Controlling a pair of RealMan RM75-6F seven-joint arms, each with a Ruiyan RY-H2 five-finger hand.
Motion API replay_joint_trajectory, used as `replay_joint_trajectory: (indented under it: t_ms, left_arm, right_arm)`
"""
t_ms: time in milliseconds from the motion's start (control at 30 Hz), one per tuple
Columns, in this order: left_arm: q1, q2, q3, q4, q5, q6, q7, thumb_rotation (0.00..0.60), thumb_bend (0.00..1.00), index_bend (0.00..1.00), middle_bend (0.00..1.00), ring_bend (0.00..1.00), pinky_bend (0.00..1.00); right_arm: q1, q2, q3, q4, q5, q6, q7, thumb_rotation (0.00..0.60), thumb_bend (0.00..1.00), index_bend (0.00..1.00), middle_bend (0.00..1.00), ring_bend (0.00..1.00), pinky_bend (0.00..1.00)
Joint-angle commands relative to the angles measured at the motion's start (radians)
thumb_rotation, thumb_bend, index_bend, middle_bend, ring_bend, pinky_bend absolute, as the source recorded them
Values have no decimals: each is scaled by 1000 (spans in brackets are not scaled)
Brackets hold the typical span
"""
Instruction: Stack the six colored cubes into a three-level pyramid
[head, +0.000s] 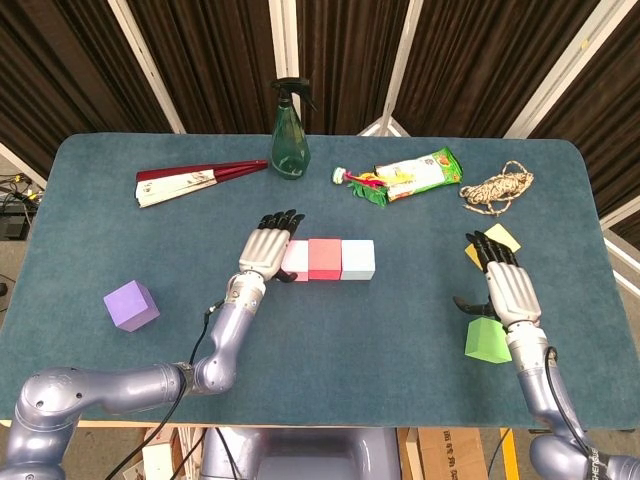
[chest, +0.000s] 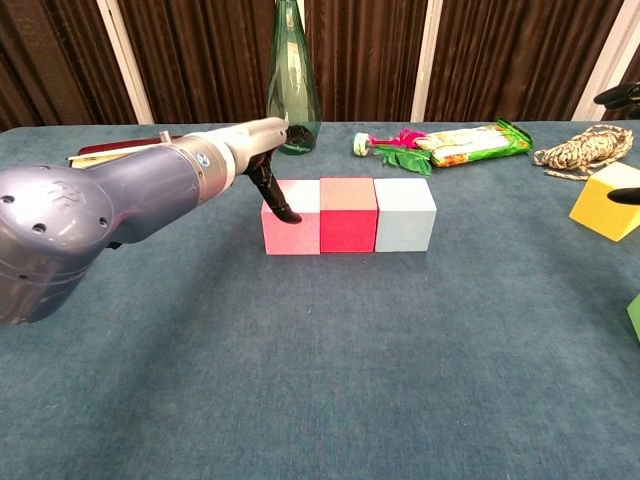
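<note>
Teal felt-like worktop (head: 400, 330), rounded corners. Matte foam cubes in a touching row at centre: pink cube (chest: 291, 225), red cube (chest: 348, 220), pale blue cube (chest: 404, 216). Purple cube (head: 131, 305) apart, near left edge. Yellow cube (chest: 606, 202) and green cube (head: 487, 340) at right. Left hand (head: 268, 245), silver shell with black fingers, flat over pink cube, fingers extended, holding nothing. Right hand (head: 505, 285) spread wide between yellow and green cubes, empty. Far side: green translucent spray bottle (head: 290, 130), folded fan (head: 195, 181), glossy snack packet (head: 420, 174), coiled braided rope (head: 498, 188).
</note>
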Motion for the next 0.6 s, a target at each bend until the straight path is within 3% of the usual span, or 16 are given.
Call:
replay_joint_trajectory:
  t_ms: [33, 600]
  left_arm:
    - [-2, -5, 1, 10, -4, -5, -1, 600, 237, 0, 0, 0, 0]
    - [-12, -28, -2, 56, 4, -19, -17, 600, 238, 0, 0, 0, 0]
  right_arm:
    - [0, 0, 0, 1, 0, -1, 2, 600, 256, 0, 0, 0, 0]
    - [2, -4, -2, 1, 7, -7, -1, 600, 256, 0, 0, 0, 0]
